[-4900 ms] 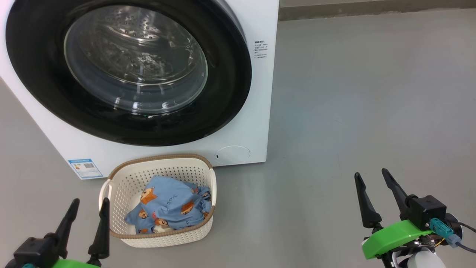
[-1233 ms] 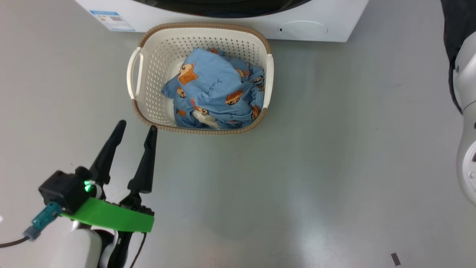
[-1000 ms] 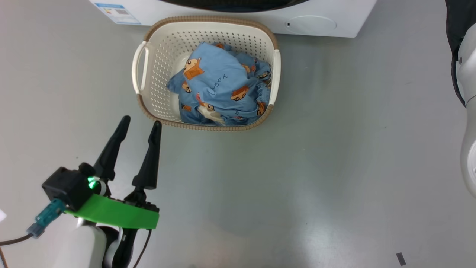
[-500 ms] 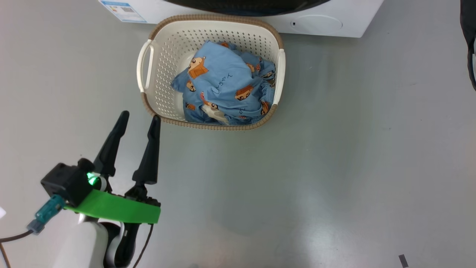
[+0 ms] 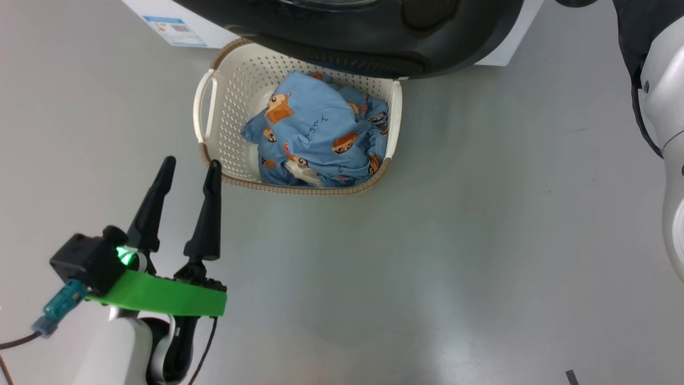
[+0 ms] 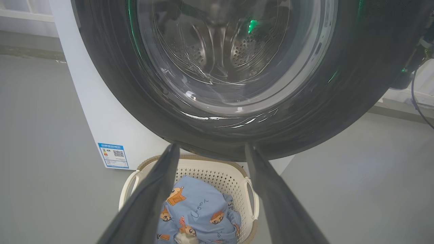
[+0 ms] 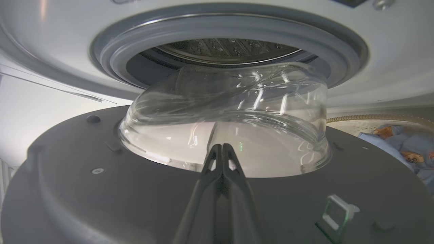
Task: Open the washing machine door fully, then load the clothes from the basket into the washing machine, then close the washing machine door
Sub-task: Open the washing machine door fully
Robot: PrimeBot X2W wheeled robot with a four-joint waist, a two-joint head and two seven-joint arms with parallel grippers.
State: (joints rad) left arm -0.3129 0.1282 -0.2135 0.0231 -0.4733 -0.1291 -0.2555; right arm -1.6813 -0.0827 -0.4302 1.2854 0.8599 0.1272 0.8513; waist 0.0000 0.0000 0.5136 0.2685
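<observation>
**Washing machine** (image 6: 112, 112): the white box stood directly behind the basket (image 5: 235, 107). Its blue label sticker (image 5: 173, 31) sat beyond the basket's left handle. The right wrist view showed the grey rubber ring (image 7: 112, 54) and the steel drum (image 7: 223, 47) exposed.

**Washing machine door** (image 5: 347, 32): partly open, not fully. In the head view its black rim hung over the basket's far edge and hid that edge. The glass bowl (image 7: 230, 108) stood clear of the rubber ring, with a gap between them. The basket's rim showed just past the door's edge.

**Basket**: upright on the grey floor (image 5: 427, 240), both side handles visible.

**Clothes** (image 5: 315, 133): light blue with an orange animal print, bundled inside the basket toward its right side. The left part of the basket's bottom was bare.

**Right forearm** (image 5: 662, 80): pale, well to the right of the basket.

**Left gripper** (image 5: 191, 163): near the basket's near-left corner and apart from it. Fingers were spread wide with nothing between them, tips pointing toward the basket and door.

**Right gripper** (image 7: 220, 145): beyond the basket, at the door's inner face. Fingers were pressed together, holding nothing, tips at the base of the glass bowl. Whether they touched the glass could not be told.
</observation>
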